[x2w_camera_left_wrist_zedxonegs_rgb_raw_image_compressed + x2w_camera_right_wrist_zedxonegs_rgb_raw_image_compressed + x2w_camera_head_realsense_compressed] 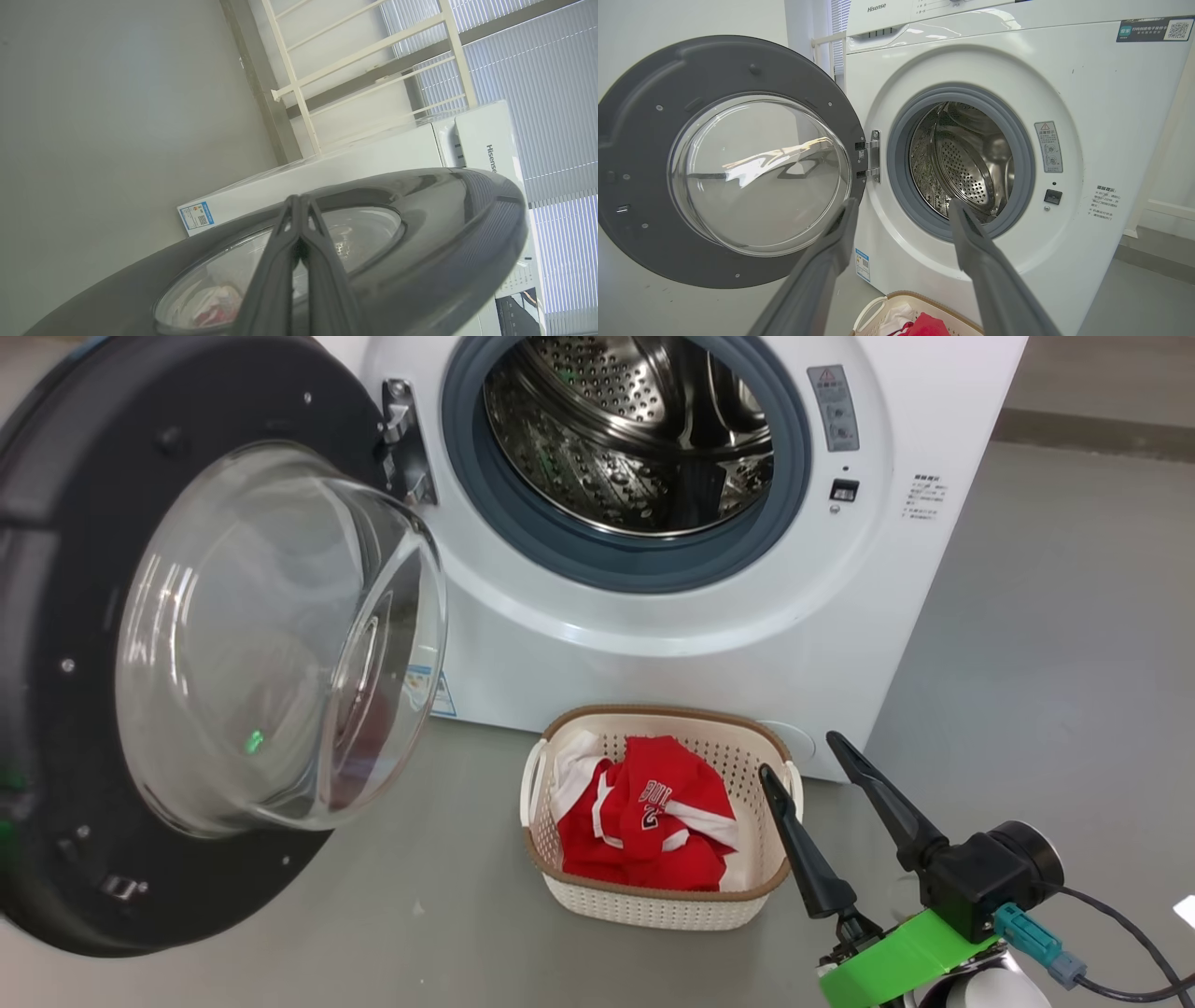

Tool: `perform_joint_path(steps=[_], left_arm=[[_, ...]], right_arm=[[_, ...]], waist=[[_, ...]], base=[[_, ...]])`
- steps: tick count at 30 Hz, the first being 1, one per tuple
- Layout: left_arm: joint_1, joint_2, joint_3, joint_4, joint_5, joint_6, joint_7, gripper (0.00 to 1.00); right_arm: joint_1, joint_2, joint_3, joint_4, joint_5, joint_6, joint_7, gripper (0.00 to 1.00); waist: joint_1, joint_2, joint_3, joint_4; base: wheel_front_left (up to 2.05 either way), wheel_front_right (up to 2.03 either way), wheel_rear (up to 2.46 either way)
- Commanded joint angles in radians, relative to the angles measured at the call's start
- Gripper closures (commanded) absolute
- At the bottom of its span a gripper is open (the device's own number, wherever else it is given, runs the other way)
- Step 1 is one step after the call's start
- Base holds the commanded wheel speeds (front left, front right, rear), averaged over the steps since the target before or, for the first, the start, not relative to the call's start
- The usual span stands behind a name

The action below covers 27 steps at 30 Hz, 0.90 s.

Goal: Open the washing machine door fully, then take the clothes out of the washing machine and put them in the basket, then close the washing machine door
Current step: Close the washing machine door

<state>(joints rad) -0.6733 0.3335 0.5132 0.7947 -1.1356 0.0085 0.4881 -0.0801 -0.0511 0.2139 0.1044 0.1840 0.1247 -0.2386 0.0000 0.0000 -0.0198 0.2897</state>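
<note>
The clothes (653,821) — red jersey, white cloth — lie in the basket (653,907), just before the washing machine (709,653). The washing machine door (56,709) hangs wide open at left. The right gripper (798,754), fingers apart, hovers beside the basket; the left gripper (300,199), fingers together, sits close over the door's outer side.

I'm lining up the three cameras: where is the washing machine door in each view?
Head view: washing machine door, left half, swung open.
Left wrist view: door across the bottom, behind the left gripper.
Right wrist view: door on the left half.
Shared landmark: the small blue label.
</note>
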Motion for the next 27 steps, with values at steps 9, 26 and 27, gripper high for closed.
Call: perform_joint_path(steps=[9,26,27], left_arm=[[0.055,-0.061,0.020,-0.147,-0.069,0.019,0.076,1.00],[0.218,-0.234,0.016,-0.536,-0.166,0.144,0.203,1.00],[0.229,-0.241,0.010,-0.557,-0.168,0.150,0.208,1.00]], right_arm=[[-0.038,0.001,0.026,-0.014,0.020,0.006,-0.018,0.00],[-0.057,0.001,0.038,0.002,0.044,0.006,-0.023,0.00],[-0.058,0.001,0.039,0.002,0.045,0.006,-0.023,0.00]], waist=[[0.0000,0.0000,0.030,0.013],[0.0000,0.0000,0.026,0.032],[0.0000,0.0000,0.026,0.031]], base=[[0.00,0.00,0.00],[0.00,0.00,0.00],[0.00,0.00,0.00]])
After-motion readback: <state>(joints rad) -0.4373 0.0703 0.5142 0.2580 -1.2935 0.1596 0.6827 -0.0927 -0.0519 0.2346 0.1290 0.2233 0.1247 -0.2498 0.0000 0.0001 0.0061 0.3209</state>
